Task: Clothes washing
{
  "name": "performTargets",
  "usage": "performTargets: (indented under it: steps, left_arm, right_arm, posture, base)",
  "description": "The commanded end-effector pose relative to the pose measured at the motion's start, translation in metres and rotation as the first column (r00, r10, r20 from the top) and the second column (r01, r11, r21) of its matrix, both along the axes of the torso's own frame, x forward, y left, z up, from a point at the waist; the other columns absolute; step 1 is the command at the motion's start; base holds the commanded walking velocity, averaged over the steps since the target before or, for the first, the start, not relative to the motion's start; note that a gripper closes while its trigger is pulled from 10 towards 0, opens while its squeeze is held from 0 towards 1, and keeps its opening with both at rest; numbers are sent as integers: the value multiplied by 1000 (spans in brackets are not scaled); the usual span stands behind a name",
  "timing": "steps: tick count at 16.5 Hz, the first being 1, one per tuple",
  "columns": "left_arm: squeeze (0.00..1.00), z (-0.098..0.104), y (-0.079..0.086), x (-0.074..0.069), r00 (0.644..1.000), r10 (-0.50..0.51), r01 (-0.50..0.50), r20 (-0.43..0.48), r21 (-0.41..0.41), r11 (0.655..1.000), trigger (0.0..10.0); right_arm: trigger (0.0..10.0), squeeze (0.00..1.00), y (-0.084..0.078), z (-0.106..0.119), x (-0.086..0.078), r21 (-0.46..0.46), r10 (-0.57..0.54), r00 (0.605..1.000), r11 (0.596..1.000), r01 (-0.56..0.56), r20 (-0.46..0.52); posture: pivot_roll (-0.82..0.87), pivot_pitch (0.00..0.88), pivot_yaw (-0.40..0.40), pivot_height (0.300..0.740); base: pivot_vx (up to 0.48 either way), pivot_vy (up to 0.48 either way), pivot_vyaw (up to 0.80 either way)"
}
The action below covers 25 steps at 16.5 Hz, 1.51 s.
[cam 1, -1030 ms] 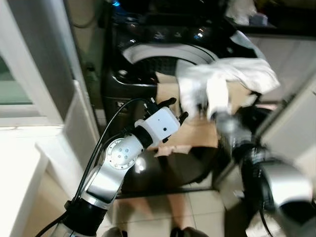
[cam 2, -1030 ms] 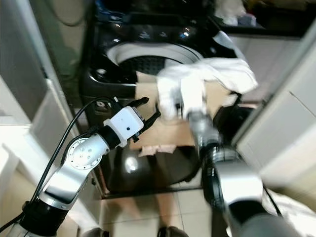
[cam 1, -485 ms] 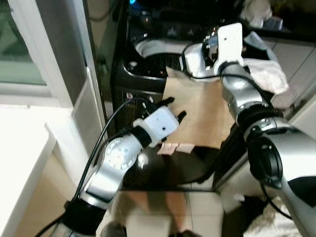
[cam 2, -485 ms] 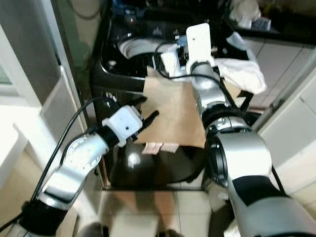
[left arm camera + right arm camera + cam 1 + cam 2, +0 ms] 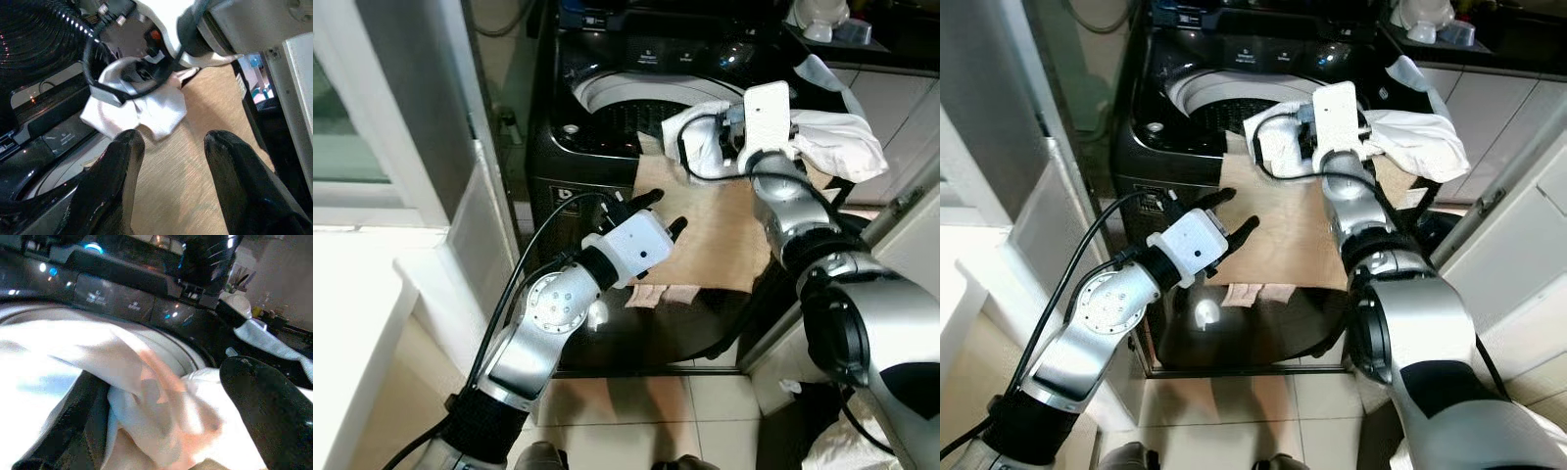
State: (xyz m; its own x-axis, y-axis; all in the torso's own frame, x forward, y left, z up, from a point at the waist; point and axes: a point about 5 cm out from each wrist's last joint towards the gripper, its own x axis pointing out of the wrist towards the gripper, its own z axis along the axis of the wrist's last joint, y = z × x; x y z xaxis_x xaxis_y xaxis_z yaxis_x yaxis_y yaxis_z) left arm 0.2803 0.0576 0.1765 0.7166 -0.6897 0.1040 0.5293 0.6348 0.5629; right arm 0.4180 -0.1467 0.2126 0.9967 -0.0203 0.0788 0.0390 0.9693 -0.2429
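Where the right gripper (image 5: 720, 147) reaches over the near rim of the washing machine (image 5: 607, 108), its black fingers (image 5: 266, 406) stand spread with white cloth (image 5: 146, 396) bunched between them; whether they actually pinch it is hard to say, since the right wrist view is blurred there. That white garment (image 5: 822, 137) drapes from the gripper across the machine's right side, part of it spilling toward the open drum (image 5: 636, 103) and part lying on the tan board (image 5: 715, 235) that covers the machine's front edge. The lit control panel (image 5: 122, 296) sits behind the drum opening.

The left gripper (image 5: 651, 211) hovers lower, over the near part of the tan board, its two fingers (image 5: 117, 166) parted and holding nothing. In the left wrist view they point toward the white cloth (image 5: 146, 107) and the right arm's wrist above it. A black cable (image 5: 533, 264) loops along the left arm (image 5: 548, 313). To the robot's left stand a white panel (image 5: 480, 225) and a window frame (image 5: 401, 117); pale tiles (image 5: 646, 411) cover the floor below.
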Motion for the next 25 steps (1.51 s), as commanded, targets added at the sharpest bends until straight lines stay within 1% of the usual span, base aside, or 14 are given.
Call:
performTargets:
  steps: [1,3,6,9,10,13,15,16,18,19,21,22,23,25]
  left_arm:
    - [0,4,0,2,1000,16,-16,11,-22,1000,10000]
    - [0,11,3,3,999,33,-32,3,-87,996,10000]
    - [0,21,-3,-4,998,1,6,69,-108,994,10000]
    - [0,46,-9,-10,972,-30,59,231,-120,991,10000]
    - [0,50,-10,-11,967,-36,68,251,-118,991,10000]
    - [0,49,-11,-12,967,-51,81,248,-109,991,10000]
    - [0,48,-11,-14,968,-56,85,244,-109,990,10000]
    - [0,48,-11,-15,968,-57,85,244,-107,991,10000]
    - [0,48,-12,-17,964,-62,88,257,-89,992,10000]
    - [0,48,-11,-17,960,-51,74,275,-74,995,10000]
    - [0,48,-10,-19,958,-47,71,284,-77,994,10000]
    - [0,49,-10,-20,958,-47,72,284,-78,994,10000]
    - [0,49,-10,-21,958,-50,76,282,-80,994,10000]
    - [0,49,-10,-22,958,-49,74,282,-79,994,10000]
  right_arm:
    - [10000,0,-1,8,2,25,-14,1000,1000,14,3]
    - [10000,0,5,17,4,17,-5,1000,1000,5,28]
    - [10000,0,5,34,6,-9,-13,997,1000,14,78]
    - [10000,0,2,62,9,-49,-33,989,998,41,147]
    - [10000,0,1,68,9,-57,-41,986,997,50,160]
    - [10000,0,4,79,10,-97,-32,985,994,50,172]
    - [10000,0,13,84,11,-124,-6,988,992,26,157]
    - [10000,0,14,84,11,-114,-9,989,993,26,150]
    - [10000,0,11,82,12,-54,-33,992,998,40,125]
    - [10000,0,8,77,12,-3,-53,994,999,53,93]
    - [10000,0,7,68,12,67,-61,997,996,59,42]
    - [10000,0,7,67,12,75,-63,997,995,60,34]
    - [10000,0,8,56,13,168,-59,997,984,66,-46]
    - [10000,0,10,47,12,243,-37,994,968,62,-108]
  posture:
    - [78,0,-78,740]
    - [90,0,-89,740]
    - [98,0,-99,740]
    - [106,0,-103,740]
    - [110,0,-106,740]
    - [116,0,-109,740]
    - [134,0,-120,740]
    - [137,0,-122,740]
    - [150,0,-132,740]
    - [158,0,-136,740]
    - [166,0,-137,740]
    - [166,0,-138,740]
    - [171,0,-143,740]
    - [174,0,-145,740]
  base:
    - [0,0,0]
    - [212,0,0]
    - [454,0,0]
    - [454,0,0]
    - [454,0,0]
    - [454,0,0]
    - [456,0,0]
    - [454,0,0]
    - [456,0,0]
    - [334,0,0]
    - [0,0,0]
    - [0,0,0]
    - [0,0,0]
    - [0,0,0]
